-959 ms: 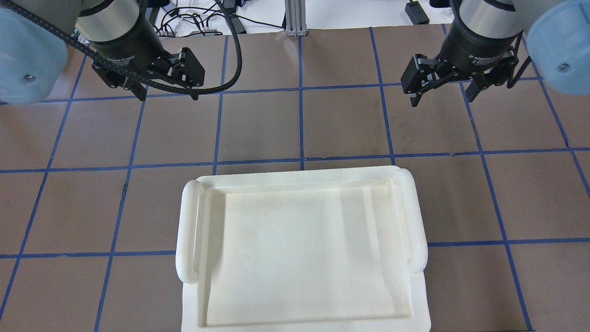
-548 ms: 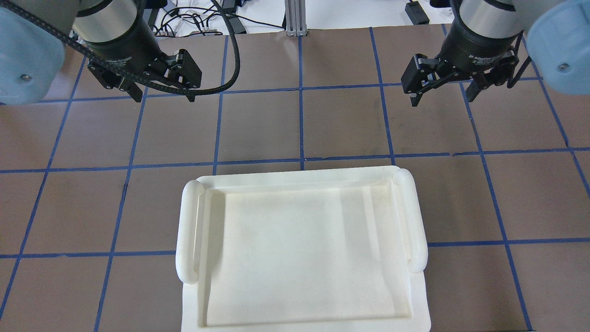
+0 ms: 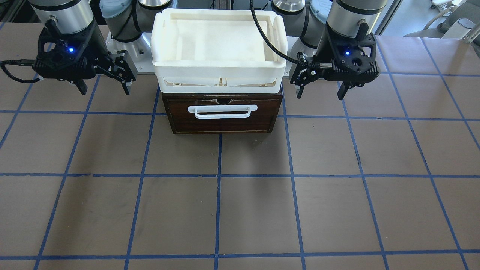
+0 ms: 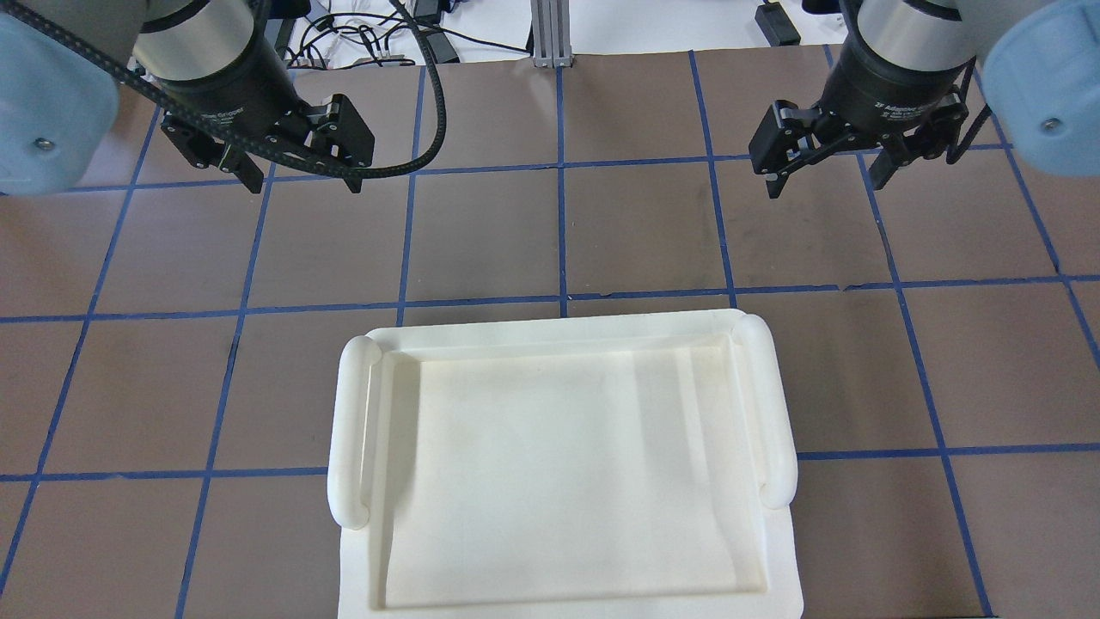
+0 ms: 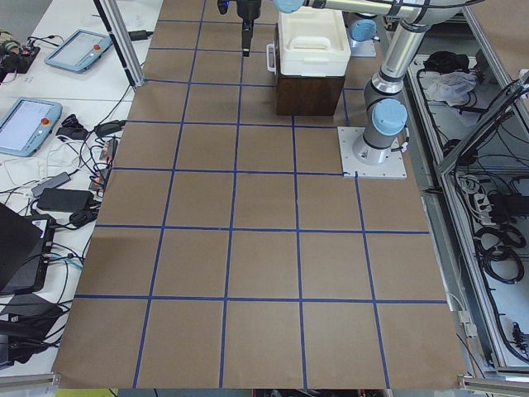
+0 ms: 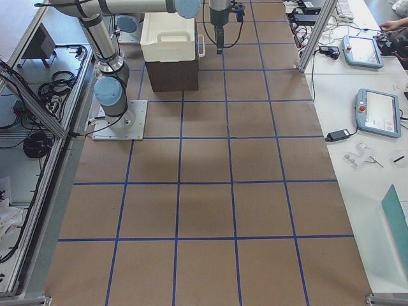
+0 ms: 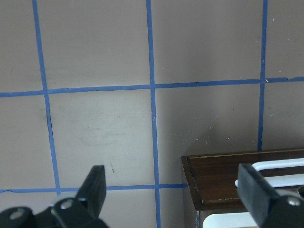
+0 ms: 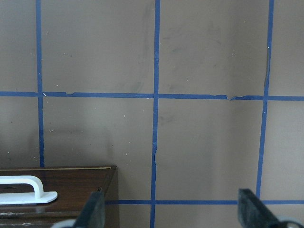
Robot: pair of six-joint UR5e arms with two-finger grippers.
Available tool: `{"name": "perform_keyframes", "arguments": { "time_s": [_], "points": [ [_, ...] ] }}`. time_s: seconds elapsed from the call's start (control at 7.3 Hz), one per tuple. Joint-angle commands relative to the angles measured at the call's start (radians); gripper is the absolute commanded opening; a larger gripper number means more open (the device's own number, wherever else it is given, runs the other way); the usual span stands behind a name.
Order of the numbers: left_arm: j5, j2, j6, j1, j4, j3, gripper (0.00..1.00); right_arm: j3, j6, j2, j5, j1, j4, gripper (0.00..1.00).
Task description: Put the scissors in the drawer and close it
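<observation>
The drawer (image 3: pixel 221 123) has a dark brown front and a white bar handle (image 3: pixel 222 111). It sits pushed in flush with its box, under a white bin. The scissors show in no view. My left gripper (image 3: pixel 320 94) is open and empty, hovering above the table beside the drawer box on the robot's left; it also shows in the overhead view (image 4: pixel 305 176). My right gripper (image 3: pixel 104 91) is open and empty on the other side, and it shows in the overhead view too (image 4: pixel 825 185). Both wrist views catch a corner of the drawer front (image 7: pixel 223 180) (image 8: pixel 71 190).
A white plastic bin (image 3: pixel 219 77) with side handles stands on top of the drawer box and looks empty; its rim (image 4: pixel 352 430) hides the drawer from overhead. Brown table with blue tape grid (image 3: pixel 255 195) stretches in front. Cables and tablets lie on side benches (image 5: pixel 33 124).
My left gripper has hardly moved in the overhead view. My right gripper has hardly moved. Both stay open.
</observation>
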Motion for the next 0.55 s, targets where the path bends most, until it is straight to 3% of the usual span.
{"name": "perform_keyframes", "arguments": {
  "time_s": [0.0, 0.41],
  "points": [
    [0.001, -0.001, -0.001, 0.002, 0.0, 0.0, 1.0, 0.0, -0.001, 0.001, -0.004, 0.0, 0.0, 1.0],
    [-0.002, 0.001, 0.0, 0.002, 0.0, 0.0, 1.0, 0.002, -0.003, -0.001, -0.007, -0.003, 0.0, 1.0]
  ]
}}
